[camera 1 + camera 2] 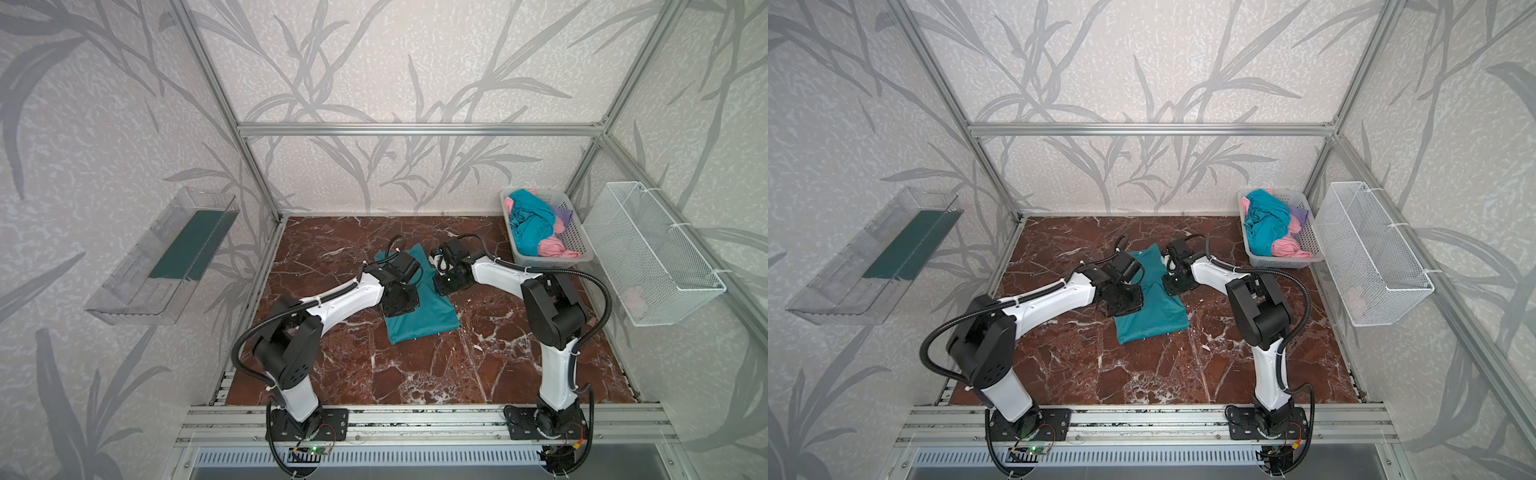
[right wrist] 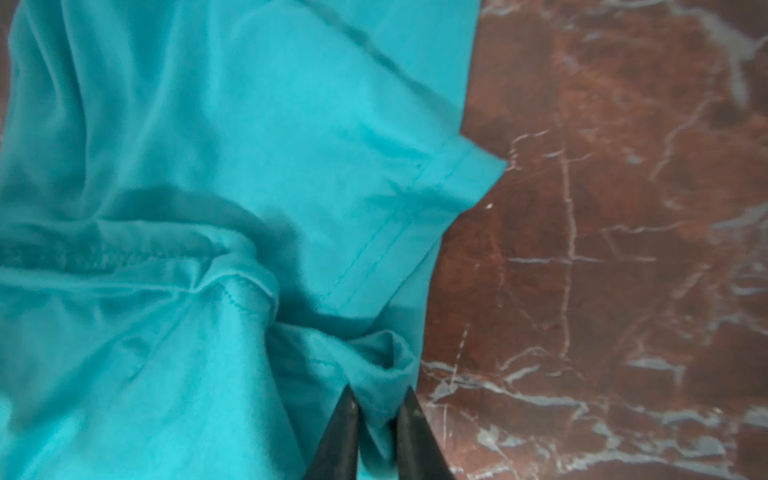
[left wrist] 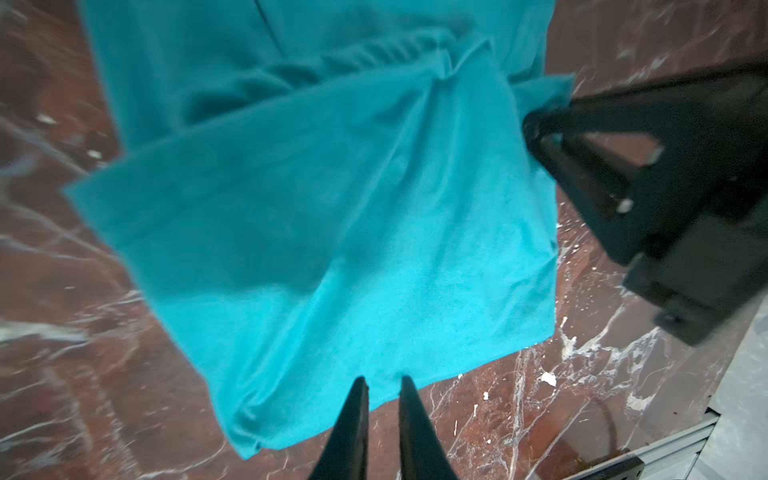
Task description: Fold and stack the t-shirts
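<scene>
Pinching the teal t-shirt (image 1: 419,318) with the right tool.
The teal t-shirt lay partly folded in the middle of the brown counter (image 1: 415,374). The left tool (image 3: 383,384) was almost together, holding nothing. The right tool (image 2: 380,395) was almost together too, with a bunch of the same shirt squeezed between its tips. More t-shirts (image 1: 532,226), teal, pink and lilac, sat heaped in the grey basket (image 1: 575,235) at the far right corner.

The t-shirt (image 1: 419,316) is soft matt jersey cloth, the tabletop (image 1: 332,374) glossy marble-look, the basket (image 1: 575,239) perforated plastic.
</scene>
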### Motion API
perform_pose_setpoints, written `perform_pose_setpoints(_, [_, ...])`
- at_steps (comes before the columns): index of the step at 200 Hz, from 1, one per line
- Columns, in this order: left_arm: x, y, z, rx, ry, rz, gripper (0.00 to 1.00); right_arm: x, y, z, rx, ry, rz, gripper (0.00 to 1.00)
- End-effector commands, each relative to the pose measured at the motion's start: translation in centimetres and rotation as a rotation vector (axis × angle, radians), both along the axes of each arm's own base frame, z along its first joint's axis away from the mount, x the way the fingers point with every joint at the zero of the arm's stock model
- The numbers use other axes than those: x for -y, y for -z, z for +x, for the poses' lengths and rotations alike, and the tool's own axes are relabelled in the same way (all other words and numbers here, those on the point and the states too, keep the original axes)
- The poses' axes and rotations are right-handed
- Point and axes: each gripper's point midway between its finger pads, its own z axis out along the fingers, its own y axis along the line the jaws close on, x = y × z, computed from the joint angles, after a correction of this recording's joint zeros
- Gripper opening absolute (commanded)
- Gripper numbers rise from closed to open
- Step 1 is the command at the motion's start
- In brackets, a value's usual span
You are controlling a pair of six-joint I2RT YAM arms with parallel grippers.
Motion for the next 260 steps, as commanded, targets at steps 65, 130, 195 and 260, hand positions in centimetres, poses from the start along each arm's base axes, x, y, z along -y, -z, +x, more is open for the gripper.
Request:
perform_pose_setpoints(65, [-2.3, 7.2, -4.2, -0.173, -0.031, 0.090, 0.15, 3.6, -1.5, 2.6, 0.025, 0.204, 0.004, 0.04])
perform_pose_setpoints(130, [-3.3, 8.4, -5.7, -0.216, -0.029, 0.118, 0.15, 4.1, -1.8, 2.2, 0.010, 0.219, 0.029, 0.29])
perform_pose_setpoints(195, [0.7, 1.7, -0.5, -0.071, 0.043, 0.029, 0.21, 2.2, -7.0, 1.3, 0.135, 0.134, 0.055, 0.21])
perform_pose_setpoints(260, [1.0, 0.0, 3.5, -0.011, 0.002, -0.022, 0.21, -4.9, -5.1, -3.1, 0.006, -0.045, 0.220, 0.01])
